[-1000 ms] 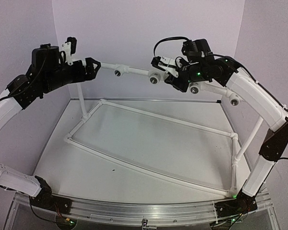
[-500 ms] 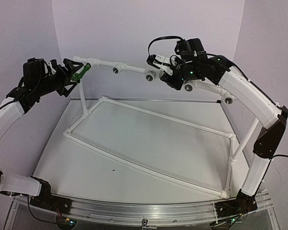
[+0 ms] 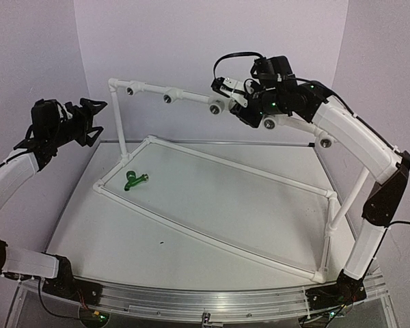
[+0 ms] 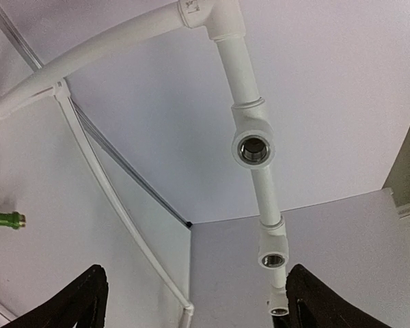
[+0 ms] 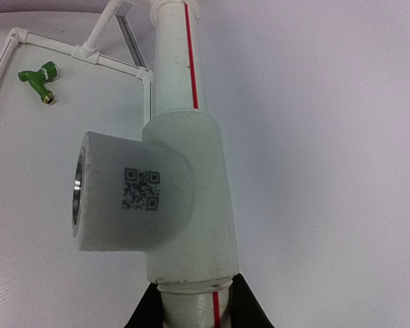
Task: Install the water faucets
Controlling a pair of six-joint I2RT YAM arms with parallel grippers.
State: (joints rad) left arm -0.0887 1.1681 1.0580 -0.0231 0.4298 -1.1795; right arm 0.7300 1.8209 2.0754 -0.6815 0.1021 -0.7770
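Note:
One green water faucet (image 3: 134, 181) lies loose on the table just inside the left corner of the white pipe frame's base. It also shows at the left edge of the left wrist view (image 4: 1, 218) and in the right wrist view (image 5: 39, 78). My left gripper (image 3: 94, 113) is open and empty, raised left of the frame's top rail (image 3: 191, 102); its dark fingers (image 4: 78, 301) stand wide apart below the tee sockets (image 4: 253, 147). My right gripper (image 3: 244, 111) is shut on the top rail just beside a white tee fitting (image 5: 150, 198), its fingers (image 5: 147, 311) on either side of the pipe.
The top rail carries several tee fittings with open sockets (image 3: 167, 99), (image 3: 216, 108), (image 3: 321, 141). White uprights (image 3: 119, 137), (image 3: 348, 198) hold it above a rectangular pipe base (image 3: 212, 236) on the white table. Purple walls close the back and sides.
The left gripper held the green faucet at the rail's left end; it has let go and drawn back to the left. The faucet has dropped onto the table. The right gripper stayed on the rail.

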